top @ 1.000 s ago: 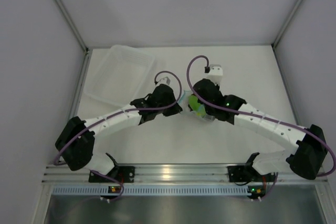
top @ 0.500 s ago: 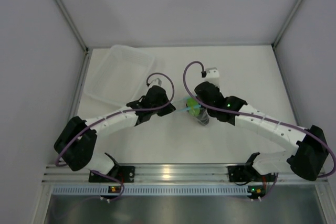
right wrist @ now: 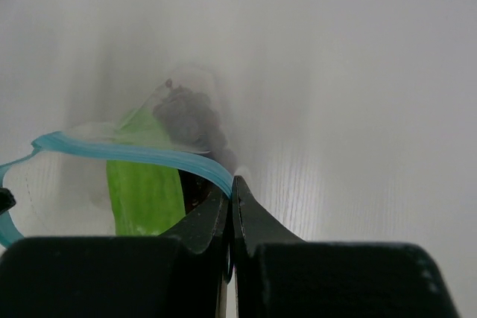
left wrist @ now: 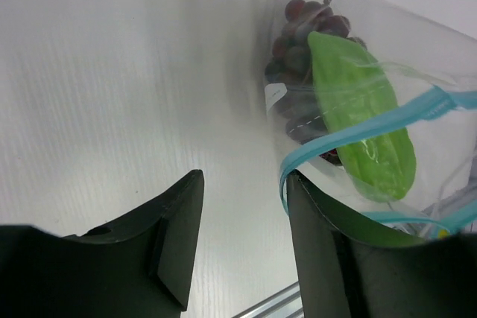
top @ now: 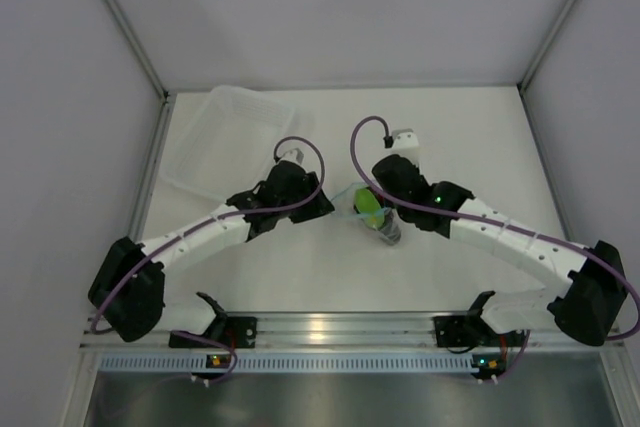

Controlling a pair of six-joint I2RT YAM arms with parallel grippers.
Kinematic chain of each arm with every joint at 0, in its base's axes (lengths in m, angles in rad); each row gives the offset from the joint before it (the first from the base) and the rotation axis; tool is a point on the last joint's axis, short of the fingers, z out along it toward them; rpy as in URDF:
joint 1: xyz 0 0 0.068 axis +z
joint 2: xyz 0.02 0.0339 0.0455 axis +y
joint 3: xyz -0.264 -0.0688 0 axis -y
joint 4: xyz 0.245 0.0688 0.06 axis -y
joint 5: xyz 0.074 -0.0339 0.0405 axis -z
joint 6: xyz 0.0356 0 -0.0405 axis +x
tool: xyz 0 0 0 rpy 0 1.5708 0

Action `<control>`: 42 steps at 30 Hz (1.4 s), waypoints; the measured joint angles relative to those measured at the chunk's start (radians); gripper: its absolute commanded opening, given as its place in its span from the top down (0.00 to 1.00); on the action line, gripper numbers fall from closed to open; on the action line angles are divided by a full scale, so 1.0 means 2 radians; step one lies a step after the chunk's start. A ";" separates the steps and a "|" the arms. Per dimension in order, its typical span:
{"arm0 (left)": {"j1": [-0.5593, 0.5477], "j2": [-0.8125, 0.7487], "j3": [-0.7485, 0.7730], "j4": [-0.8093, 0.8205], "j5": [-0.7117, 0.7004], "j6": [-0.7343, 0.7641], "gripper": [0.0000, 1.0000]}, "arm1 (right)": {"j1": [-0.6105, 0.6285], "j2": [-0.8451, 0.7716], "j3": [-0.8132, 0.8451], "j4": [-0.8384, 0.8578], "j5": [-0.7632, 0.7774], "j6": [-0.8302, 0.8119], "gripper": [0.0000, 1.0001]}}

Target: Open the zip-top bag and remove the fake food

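Partly hidden from above, the bag (top: 365, 215) still showed its green piece and blue strip btwn the two wrists, whose housings covered the fingertips. In the left wrist cam the bag ran off the frame's right edge. The right wrist cam was soft w/ blur, so the bag's outline there faded into the white table (right wrist: 358, 109). Only two food pcs could be made out, both inside the bag: the green piece (left wrist: 361, 124) and the grapes (left wrist: 298, 35). A third pc couldn't be told apart from the dark grapes. Whether the bag rested on the table or hung just off it couldn't be told either.

The right claw (right wrist: 231, 202) was clamped tight on the bag's blue zip strip (right wrist: 134, 150), fingers meeting w/ no gap. The strip ran off to that claw's left and curved back toward the cam. The green piece lay just ahead-left of its tips, w/ the grapes a bit further ahead.

The left claw (left wrist: 242, 214) stood wide apart w/ nothing btwn its fingers, only bare table. The strip's curl sat right at the tip of its right-hand finger (left wrist: 320, 251), touching or just beside, no telling which. The bag lay ahead-right of that claw, zip end nearest, grapes at the far end.

Both arms reached in from the near corners, forearms angled inward so the wrists faced each other across the bag. A clear plastic tub (top: 225, 142) sat well off to the left claw's far left.
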 measured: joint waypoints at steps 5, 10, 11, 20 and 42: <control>0.000 -0.056 0.020 -0.039 -0.006 0.014 0.48 | 0.004 0.000 0.004 -0.012 0.007 0.003 1.00; 0.000 -0.087 0.068 -0.058 -0.005 0.019 0.68 | 0.021 0.002 0.013 -0.024 0.022 0.009 1.00; -0.001 -0.089 0.080 -0.060 -0.005 0.017 0.69 | 0.024 0.003 0.014 -0.025 0.025 0.011 1.00; -0.104 -0.083 0.128 -0.060 -0.065 -0.047 0.78 | 0.035 0.009 0.016 -0.028 0.041 0.051 1.00; -0.157 0.010 0.097 -0.036 -0.102 -0.205 0.69 | 0.046 -0.038 -0.053 0.027 0.079 0.138 1.00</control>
